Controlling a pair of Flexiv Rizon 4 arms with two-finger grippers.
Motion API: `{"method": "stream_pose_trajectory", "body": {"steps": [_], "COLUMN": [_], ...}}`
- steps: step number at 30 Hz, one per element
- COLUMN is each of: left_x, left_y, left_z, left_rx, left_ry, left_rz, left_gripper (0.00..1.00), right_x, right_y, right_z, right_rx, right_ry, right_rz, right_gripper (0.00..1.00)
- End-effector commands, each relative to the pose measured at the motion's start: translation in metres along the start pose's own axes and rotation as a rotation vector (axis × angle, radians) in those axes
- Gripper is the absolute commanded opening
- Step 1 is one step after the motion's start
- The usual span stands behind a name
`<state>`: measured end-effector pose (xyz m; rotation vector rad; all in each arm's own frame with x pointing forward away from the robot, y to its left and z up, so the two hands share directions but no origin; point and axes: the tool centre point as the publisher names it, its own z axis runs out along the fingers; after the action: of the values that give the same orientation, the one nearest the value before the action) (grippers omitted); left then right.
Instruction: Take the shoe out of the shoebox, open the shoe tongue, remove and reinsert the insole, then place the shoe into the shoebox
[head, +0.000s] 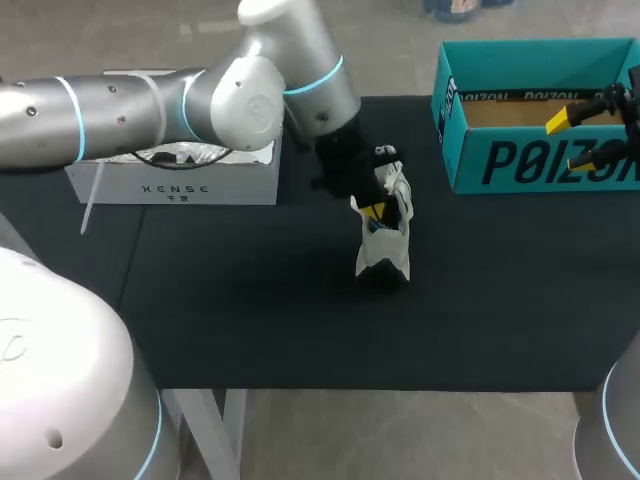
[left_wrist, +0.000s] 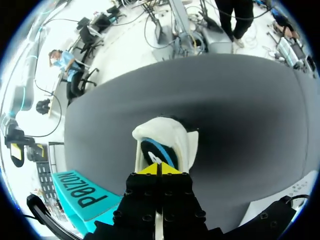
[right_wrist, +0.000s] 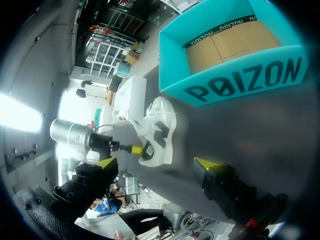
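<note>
White shoe (head: 383, 245) was stood on the black surface (head: 250, 300), outside the box (head: 540, 165). The left tool (left_wrist: 159, 169) was pressed together at its blue insole (left_wrist: 156, 149). The right tool (right_wrist: 156, 162) was spread. The insole step seemed in hand; next, a gentle pull out was called for.

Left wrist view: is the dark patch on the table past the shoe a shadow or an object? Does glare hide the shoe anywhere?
Left wrist view: it looks like shadow on the table, no object; the shoe is brightly lit ahead of the left gripper. Head view: no glare, but that gripper covers the shoe's top. Right wrist view: glare lies beyond the table; shoe evenly lit.
</note>
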<state>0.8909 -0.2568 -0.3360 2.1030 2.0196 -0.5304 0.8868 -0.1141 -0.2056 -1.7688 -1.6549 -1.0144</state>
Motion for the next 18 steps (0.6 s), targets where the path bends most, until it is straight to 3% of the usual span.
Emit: {"method": "stream_pose_trajectory", "body": {"steps": [1,13,18], "left_x": [-0.008,0.012,0.017], "left_y": [0.012,0.005,0.007], "left_z": [0.01,0.038,0.047], "left_rx": [0.042,0.125,0.09], "left_ry": [0.313,0.401,0.372], "left_rz": [0.033,0.011,-0.007], "left_gripper": [0.0,0.0,0.0], "right_x": [0.0,0.0,0.0], "right_y": [0.0,0.0,0.0], "right_z": [0.0,0.0,0.0], "right_rx": [0.001,0.001,0.001], "right_ry": [-0.003,-0.003,-0.003], "right_rz": [0.001,0.001,0.001], "right_gripper": [1.0,1.0,1.0]}}
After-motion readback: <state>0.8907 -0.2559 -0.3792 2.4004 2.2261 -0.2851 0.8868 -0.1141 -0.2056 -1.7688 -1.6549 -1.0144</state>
